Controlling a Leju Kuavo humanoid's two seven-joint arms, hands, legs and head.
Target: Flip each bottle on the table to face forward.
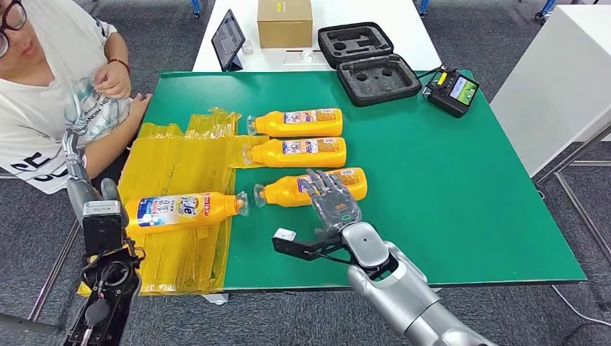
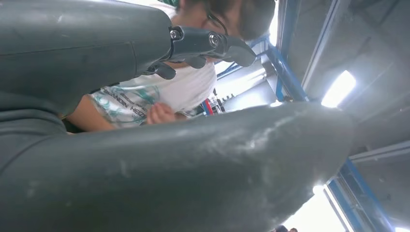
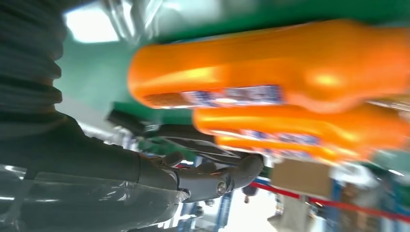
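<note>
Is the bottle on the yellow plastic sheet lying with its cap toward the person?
No, the bottle on the sheet points its cap away from the person.

Three orange bottles (image 3: 270,72) stacked in view — blurred; right hand (image 3: 212,176) spread beside them.

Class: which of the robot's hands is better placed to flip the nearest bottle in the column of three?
Right. The right hand already lies over that bottle; the left arm sits off the table's edge.
</note>
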